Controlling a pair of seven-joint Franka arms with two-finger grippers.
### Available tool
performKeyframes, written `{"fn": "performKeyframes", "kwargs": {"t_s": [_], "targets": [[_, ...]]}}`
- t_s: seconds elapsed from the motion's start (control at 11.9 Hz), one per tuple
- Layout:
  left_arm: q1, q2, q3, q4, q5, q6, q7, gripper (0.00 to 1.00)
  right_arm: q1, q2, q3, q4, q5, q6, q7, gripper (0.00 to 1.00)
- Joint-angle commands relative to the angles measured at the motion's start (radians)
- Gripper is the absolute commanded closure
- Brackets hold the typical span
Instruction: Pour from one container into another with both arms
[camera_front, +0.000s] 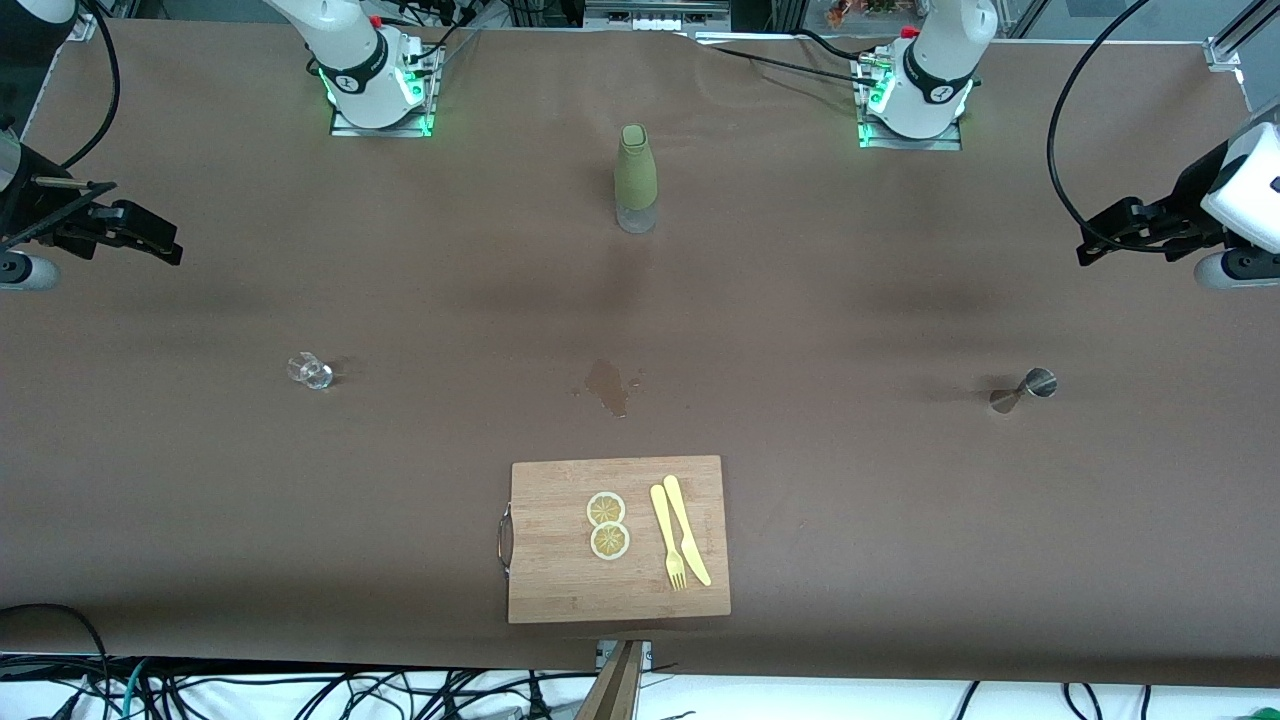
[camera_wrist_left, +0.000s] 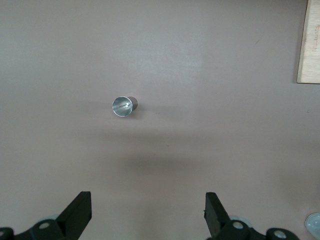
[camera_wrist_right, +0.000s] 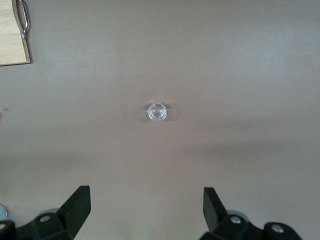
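Observation:
A small clear glass (camera_front: 310, 372) (camera_wrist_right: 157, 111) stands on the brown table toward the right arm's end. Toward the left arm's end stands a steel jigger (camera_front: 1022, 390) (camera_wrist_left: 123, 106), its mouth up. An olive-green bottle (camera_front: 635, 180) is upright between the two arm bases. My right gripper (camera_front: 160, 245) (camera_wrist_right: 147, 195) hangs open and empty over the table's edge at its own end, with the glass lying ahead of its fingers. My left gripper (camera_front: 1092, 250) (camera_wrist_left: 148, 200) is likewise open and empty over its end, and the jigger shows ahead of it.
A wooden cutting board (camera_front: 560, 560) lies near the front edge, carrying two lemon slices (camera_front: 607, 525), a yellow fork (camera_front: 668, 540) and knife (camera_front: 688, 530). A dark wet stain (camera_front: 608, 385) marks the table's middle. Black cables loop at both ends.

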Motion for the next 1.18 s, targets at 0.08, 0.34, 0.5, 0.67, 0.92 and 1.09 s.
{"fn": "performKeyframes", "kwargs": {"t_s": [0.08,0.34,0.5,0.67,0.92,1.09], "targets": [[-0.001,0.003,-0.003,0.02,0.004,-0.019,-0.008,0.0,-0.007,-0.006,0.003,-0.007,0.015,0.003,-0.001,0.0],[-0.002,0.001,-0.003,0.019,0.004,-0.018,-0.005,0.0,-0.007,-0.006,0.003,-0.007,0.015,0.005,-0.001,0.0],[-0.002,0.001,-0.003,0.022,0.004,-0.019,0.001,0.0,-0.007,-0.006,0.003,-0.007,0.015,0.005,-0.001,0.0],[-0.002,0.001,-0.003,0.023,0.006,-0.021,0.006,0.0,-0.005,-0.006,0.003,-0.007,0.015,0.005,-0.001,0.0],[0.001,0.001,0.0,0.028,0.004,-0.019,0.104,0.0,-0.007,-0.006,0.003,-0.007,0.015,0.005,-0.001,0.0],[0.006,0.0,-0.003,0.032,0.004,-0.021,0.136,0.0,-0.005,-0.006,0.004,-0.007,0.015,0.005,-0.001,0.0]]}}
